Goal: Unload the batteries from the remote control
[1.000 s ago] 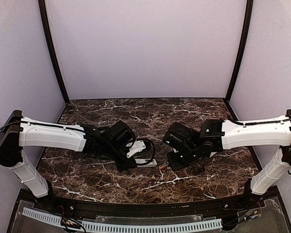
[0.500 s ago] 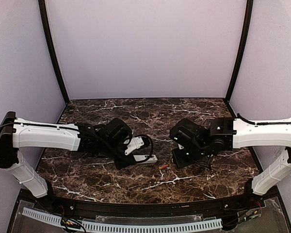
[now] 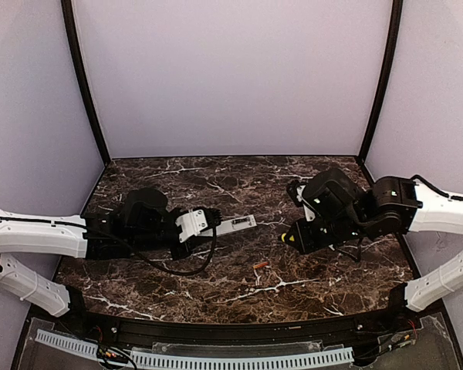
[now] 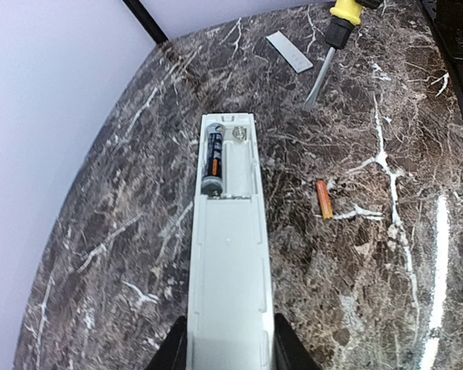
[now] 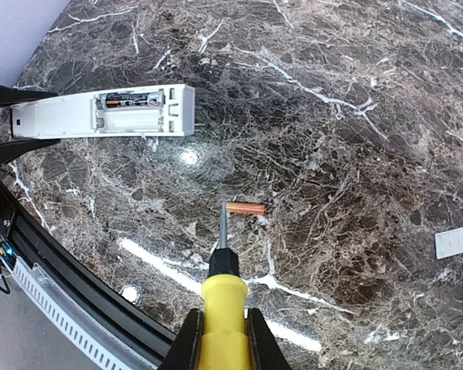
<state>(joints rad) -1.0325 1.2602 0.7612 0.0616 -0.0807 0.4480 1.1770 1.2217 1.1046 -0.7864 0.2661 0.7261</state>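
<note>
The left gripper (image 4: 231,351) has its fingers (image 4: 177,348) closed on the near end of the white remote control (image 4: 230,262), which reaches straight out ahead of them with its back turned up. At the far end from the fingers the battery bay lies uncovered, and a seated battery (image 4: 214,154) fills its left slot. The right gripper (image 5: 222,339) clamps the yellow handle of a screwdriver (image 5: 224,304), whose shaft points directly away from its fingers. From the right wrist, the dark tip lines up with one end of a loose battery (image 5: 245,208) lying on the marble table (image 5: 355,116); the left wrist view shows the tip and that orange cell apart. The loose battery rests ahead and right of the left fingers, beside the bay end. A white cover strip (image 5: 457,240) lies ahead and right of the right fingers.
</note>
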